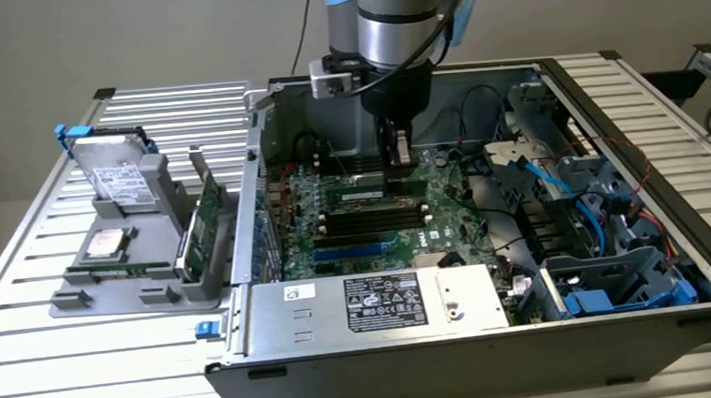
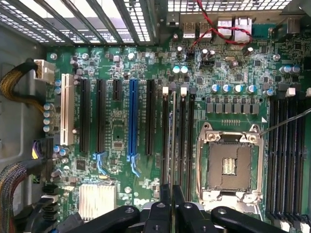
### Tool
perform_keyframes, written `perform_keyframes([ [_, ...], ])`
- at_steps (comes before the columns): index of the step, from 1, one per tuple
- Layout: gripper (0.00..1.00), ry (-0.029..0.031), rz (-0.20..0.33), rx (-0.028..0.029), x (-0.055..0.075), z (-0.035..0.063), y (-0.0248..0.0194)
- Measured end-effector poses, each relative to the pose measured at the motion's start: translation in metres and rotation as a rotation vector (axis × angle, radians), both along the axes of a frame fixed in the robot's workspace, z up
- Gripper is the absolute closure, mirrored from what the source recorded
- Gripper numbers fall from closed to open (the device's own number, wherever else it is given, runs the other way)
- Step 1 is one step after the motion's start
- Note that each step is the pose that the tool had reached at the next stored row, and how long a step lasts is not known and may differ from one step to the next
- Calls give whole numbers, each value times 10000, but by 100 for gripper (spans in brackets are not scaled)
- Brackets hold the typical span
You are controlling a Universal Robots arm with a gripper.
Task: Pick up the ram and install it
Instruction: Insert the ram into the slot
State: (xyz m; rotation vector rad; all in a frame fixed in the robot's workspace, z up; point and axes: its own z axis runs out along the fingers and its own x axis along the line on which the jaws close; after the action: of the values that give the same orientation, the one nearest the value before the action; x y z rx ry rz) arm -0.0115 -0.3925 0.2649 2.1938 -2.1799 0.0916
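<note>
My hand (image 2: 172, 193) grips the ram (image 2: 173, 136) edge-on; it stands over the memory slots (image 2: 183, 145) beside the processor socket (image 2: 228, 165).

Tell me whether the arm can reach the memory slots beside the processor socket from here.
Probably yes: the end effector, shut on the memory stick, hangs right above those slots, and nothing lies across them.
</note>
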Motion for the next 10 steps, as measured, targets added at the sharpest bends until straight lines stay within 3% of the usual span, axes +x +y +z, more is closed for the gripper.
perform_keyframes([
  [3,87,0,1,-18,1,-42,0],
  [5,87,0,1,-62,0,-60,0],
  [6,87,-1,0,-103,0,-69,0],
  [10,87,-24,0,-366,0,-92,5],
])
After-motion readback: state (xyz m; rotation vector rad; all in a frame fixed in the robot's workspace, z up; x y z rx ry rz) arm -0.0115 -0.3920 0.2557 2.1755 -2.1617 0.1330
